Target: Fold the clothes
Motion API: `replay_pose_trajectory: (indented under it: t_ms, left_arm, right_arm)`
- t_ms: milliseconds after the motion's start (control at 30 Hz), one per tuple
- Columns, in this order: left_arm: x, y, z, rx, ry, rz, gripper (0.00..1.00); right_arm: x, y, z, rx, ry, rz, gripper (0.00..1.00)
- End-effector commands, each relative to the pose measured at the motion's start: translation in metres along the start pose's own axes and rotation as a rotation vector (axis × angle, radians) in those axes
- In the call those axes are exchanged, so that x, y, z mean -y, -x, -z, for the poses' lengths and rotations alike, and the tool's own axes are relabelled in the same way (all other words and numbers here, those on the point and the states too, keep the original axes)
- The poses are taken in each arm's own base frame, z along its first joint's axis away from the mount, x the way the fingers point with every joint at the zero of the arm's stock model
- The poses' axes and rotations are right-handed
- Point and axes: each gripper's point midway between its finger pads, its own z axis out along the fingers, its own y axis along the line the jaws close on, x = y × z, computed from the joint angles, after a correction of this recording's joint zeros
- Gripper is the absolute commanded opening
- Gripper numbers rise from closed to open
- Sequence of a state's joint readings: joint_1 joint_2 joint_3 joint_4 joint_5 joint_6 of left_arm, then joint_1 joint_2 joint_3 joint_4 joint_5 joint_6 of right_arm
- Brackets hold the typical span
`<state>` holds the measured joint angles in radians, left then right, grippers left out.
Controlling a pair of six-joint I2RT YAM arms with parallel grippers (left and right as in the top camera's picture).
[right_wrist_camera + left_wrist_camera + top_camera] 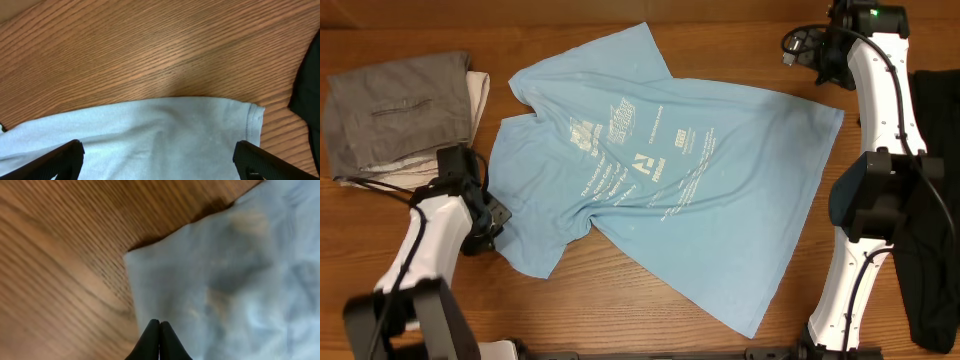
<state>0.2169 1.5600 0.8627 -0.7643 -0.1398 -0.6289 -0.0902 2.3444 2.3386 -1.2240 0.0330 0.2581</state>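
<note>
One blue T-shirt (660, 170); one grey garment (395, 120)

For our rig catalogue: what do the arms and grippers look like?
Both arms have white shells with black joints: left arm, right arm. A black cable runs along the right one, which carries a green light. The left gripper and right gripper have black fingers.
</note>
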Motion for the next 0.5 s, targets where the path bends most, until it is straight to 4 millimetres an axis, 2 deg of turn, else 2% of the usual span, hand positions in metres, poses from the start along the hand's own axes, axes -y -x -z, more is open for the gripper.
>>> replay_pose_trajectory:
  t_ms: [0, 300, 467]
  left_arm:
    - [-0.008, 0.001, -0.013, -0.020, 0.060, -0.018, 0.04]
    - [-0.028, -0.011, -0.045, -0.091, 0.140, 0.025, 0.05]
    - [-0.043, -0.025, -0.046, -0.164, 0.186, 0.032, 0.04]
  right_arm:
    - [0.000, 0.008, 0.010, 0.032, 0.006, -0.008, 1.00]
    - [0.000, 0.008, 0.010, 0.032, 0.007, -0.008, 1.00]
    - [0.000, 0.008, 0.010, 0.032, 0.006, -0.008, 1.00]
